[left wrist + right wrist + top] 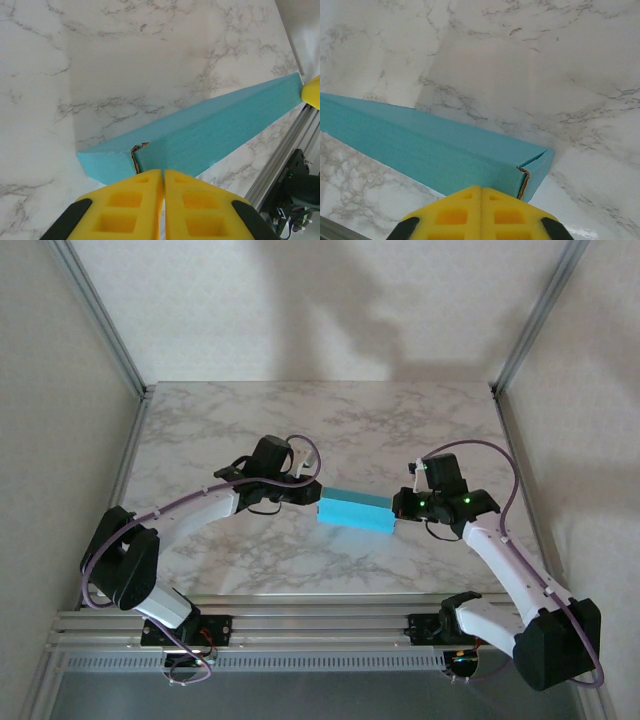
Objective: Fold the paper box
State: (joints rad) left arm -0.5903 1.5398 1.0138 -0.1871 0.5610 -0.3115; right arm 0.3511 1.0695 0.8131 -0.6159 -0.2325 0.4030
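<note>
Paper box [354, 511], a long turquoise-blue card block, held up above mid-table between both grippers, left end slightly farther than right. Beneath it, a grey-veined white marble table [330, 420]. White-and-black left arm [190, 508] bent in from the left, matching right arm [505, 555] bent in from the right, wrists low and aimed at each other along the box.

Seen from the wrists alone: a brown-edged seam [135, 150] at the left end, another [524, 182] at the right.

Yellow-fingered left gripper [163, 172] closed to a hairline slit, tips against the box's left end. Yellow-fingered right gripper [480, 189] fully closed, tips touching the right end. Cannot tell whether either pinches a flap.
</note>
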